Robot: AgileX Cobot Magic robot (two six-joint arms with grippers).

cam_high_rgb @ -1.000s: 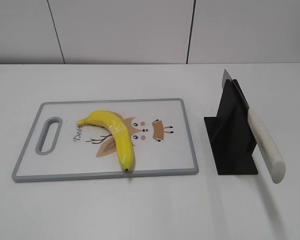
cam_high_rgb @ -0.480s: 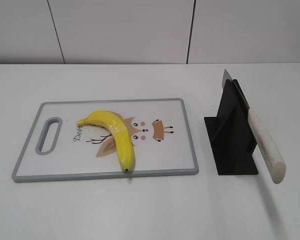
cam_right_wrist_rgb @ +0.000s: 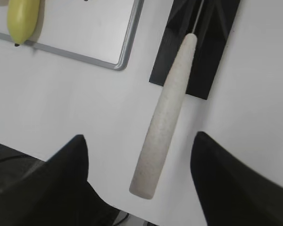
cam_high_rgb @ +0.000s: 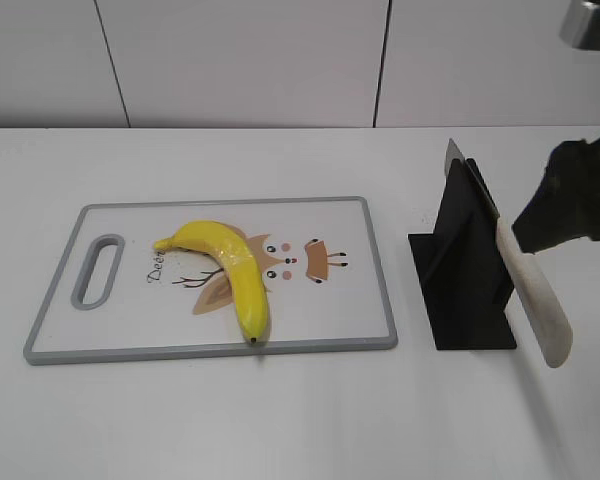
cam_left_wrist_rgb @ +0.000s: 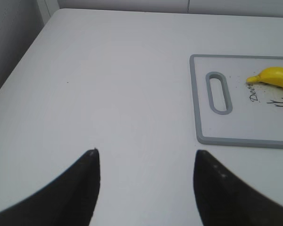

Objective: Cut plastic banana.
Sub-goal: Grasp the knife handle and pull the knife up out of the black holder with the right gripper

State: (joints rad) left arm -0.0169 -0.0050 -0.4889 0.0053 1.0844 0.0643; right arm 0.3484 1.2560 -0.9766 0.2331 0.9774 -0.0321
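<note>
While my right claw hangs wide open, empty, the knife handle lies between its fingers, banana far left.

Spread right end effector hovers above the knife's white handle.

on your white surface lies a white cutting board with a grey rim, a slot handle at its left end and a cartoon deer print in the middle. to its right, apart from it, stands a black knife stand. a knife with a white handle leans in it, handle toward you.
</note>
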